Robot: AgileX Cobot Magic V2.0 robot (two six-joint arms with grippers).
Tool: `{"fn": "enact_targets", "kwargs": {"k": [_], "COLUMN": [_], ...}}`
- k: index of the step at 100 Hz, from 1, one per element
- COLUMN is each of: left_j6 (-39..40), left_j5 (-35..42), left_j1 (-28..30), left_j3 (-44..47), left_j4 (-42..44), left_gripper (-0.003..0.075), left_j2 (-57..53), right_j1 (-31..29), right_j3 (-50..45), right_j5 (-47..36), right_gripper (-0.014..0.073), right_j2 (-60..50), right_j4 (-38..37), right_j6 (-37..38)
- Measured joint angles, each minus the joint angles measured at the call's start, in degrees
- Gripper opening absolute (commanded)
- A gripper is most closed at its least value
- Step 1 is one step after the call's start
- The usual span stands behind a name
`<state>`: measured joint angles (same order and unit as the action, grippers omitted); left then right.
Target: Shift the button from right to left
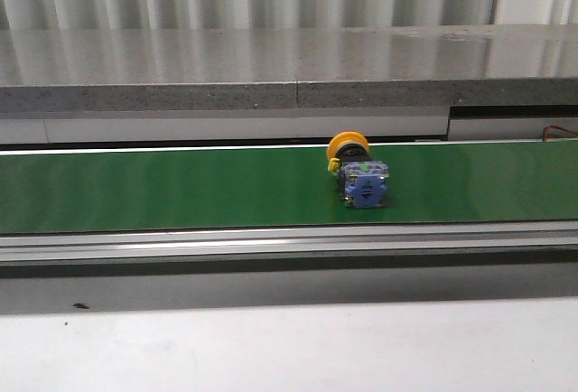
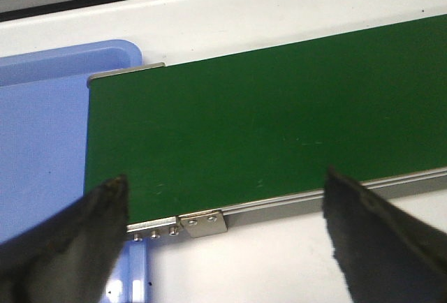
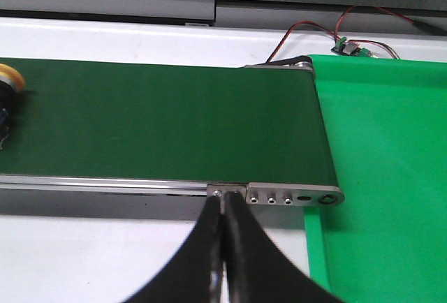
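A: What does the button [image 1: 357, 172] look like?
B: Round yellow cap, black collar, a blue-grey boxy block with a small green mark. It lies on its side on the green belt [image 1: 181, 189], right of centre, block toward the camera.
A: And the grippers?
B: The left gripper [image 2: 223, 209] is spread wide over the belt's end beside a blue tray [image 2: 42, 128]. The right gripper [image 3: 225, 230] has its fingers pressed together, holding nothing, near a green tray [image 3: 384, 170].

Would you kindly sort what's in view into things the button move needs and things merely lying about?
Needed: button; green conveyor belt carrying it; left gripper, open; right gripper, shut.

Lying about: blue tray; green tray; small wired circuit board.
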<state>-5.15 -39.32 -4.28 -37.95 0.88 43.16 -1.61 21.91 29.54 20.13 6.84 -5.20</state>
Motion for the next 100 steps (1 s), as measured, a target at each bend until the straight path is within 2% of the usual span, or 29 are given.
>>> {"fn": "enact_targets", "kwargs": {"k": [15,26,48,69,100], "left_j6": [0.0,0.0,0.0,3.8,12.0], "left_j5": [2.4,3.2,-4.1,-9.6,-13.6], "left_j1": [0.0,0.0,-0.1,-3.9,-14.5], "left_j3": [-0.4,-0.9,-7.5,-16.0,-27.6], "left_j4": [-4.0,-11.1,-18.8,-19.1,-13.9], "left_gripper": [0.0692,0.0690,0.0637,0.0637,0.0638], "left_j2": [4.7,7.3,16.5,25.7,38.7], "right_j1": [0.0,0.0,0.0,0.0,0.0], "right_j3": [0.0,0.0,0.0,0.0,0.0], "right_j5": [0.0,0.0,0.0,0.0,0.0], "right_gripper": [-0.0050,-0.0050,-0.0050,-0.0050,-0.0050], "right_j2": [0.0,0.0,0.0,0.0,0.0], "right_j4": [0.0,0.0,0.0,0.0,0.0], "right_j6": [0.0,0.0,0.0,0.0,0.0]}}
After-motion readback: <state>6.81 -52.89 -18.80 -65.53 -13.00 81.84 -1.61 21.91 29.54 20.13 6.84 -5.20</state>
